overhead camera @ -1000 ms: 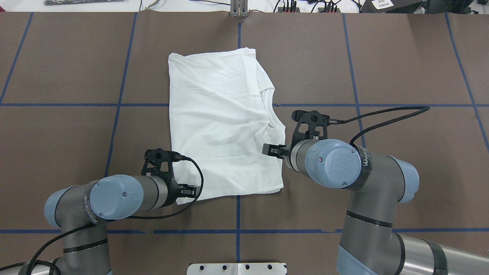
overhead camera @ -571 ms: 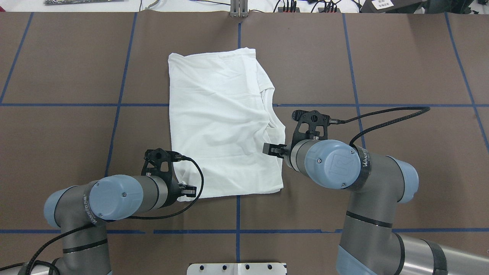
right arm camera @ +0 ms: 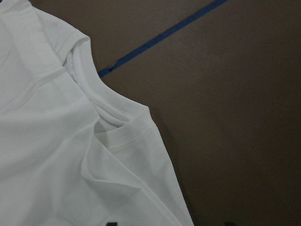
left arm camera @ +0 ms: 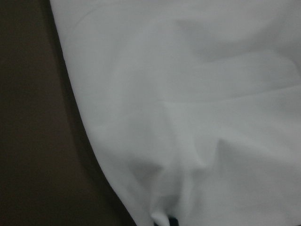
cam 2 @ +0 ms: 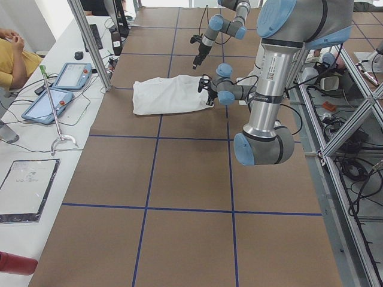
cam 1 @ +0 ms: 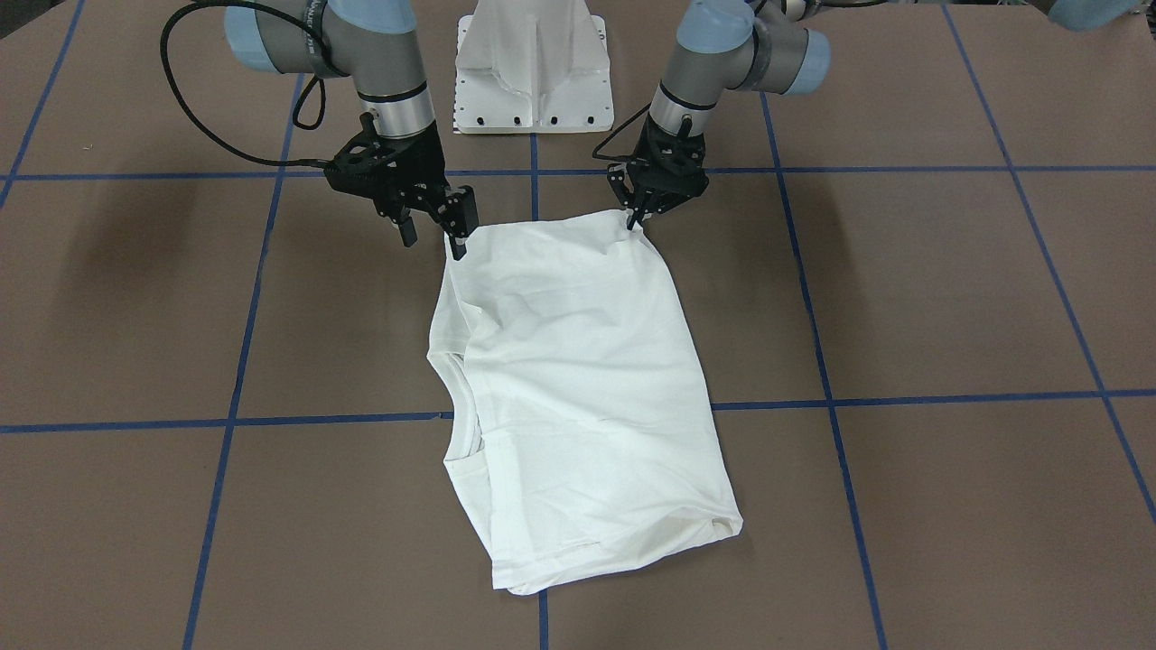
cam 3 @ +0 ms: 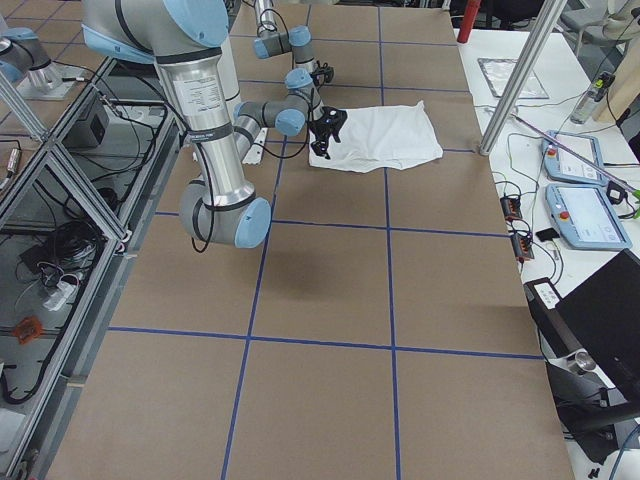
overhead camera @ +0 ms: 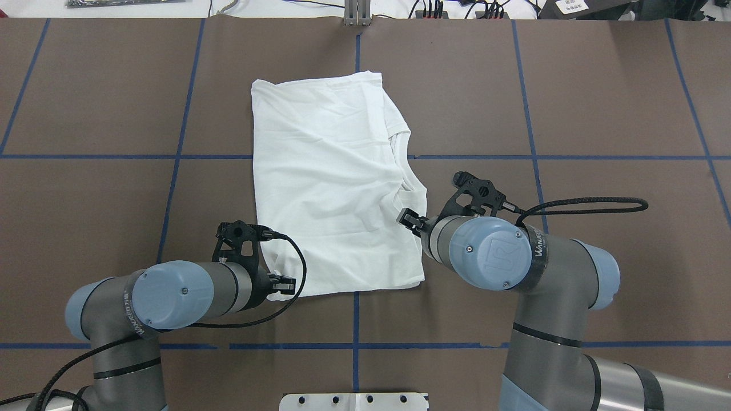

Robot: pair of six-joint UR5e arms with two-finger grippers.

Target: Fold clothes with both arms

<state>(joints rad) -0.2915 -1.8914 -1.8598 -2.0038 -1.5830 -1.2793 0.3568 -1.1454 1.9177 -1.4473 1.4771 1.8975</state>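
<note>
white t-shirt (cam 1: 578,388) is seen front-on, folded into a long panel and laid flat mid-bench (cam 1: 903,298), collar (cam 1: 459,397) tucked along one long edge. left hand (cam 1: 639,217) is clamped on the corner at the robot's end, judged so that this hem can be lifted for the next fold. right hand (cam 1: 433,236) is held with fingers apart, one fingertip at the other near corner, one over bare bench; nothing is gripped. pedestal base (cam 1: 533,72) is set behind, well apart.

overhead: t-shirt is laid across blue tape lines (overhead camera: 114,156). left hand (overhead camera: 281,283) is shown at the near left corner; right hand (overhead camera: 408,218) is poised over the right edge, near the collar. a black cable (overhead camera: 302,268) is looped over the hem next to the left hand; a snag is judged possible.

side views: hands are too small to be judged. a person (cam 2: 12,51) and pendants (cam 2: 72,75) are kept off the bench, well apart from the t-shirt.

left wrist: white cloth is shown, with bare bench down the left side; the grip itself cannot be made out. right wrist: collar, shirt edge and bare bench are shown below the hand.
</note>
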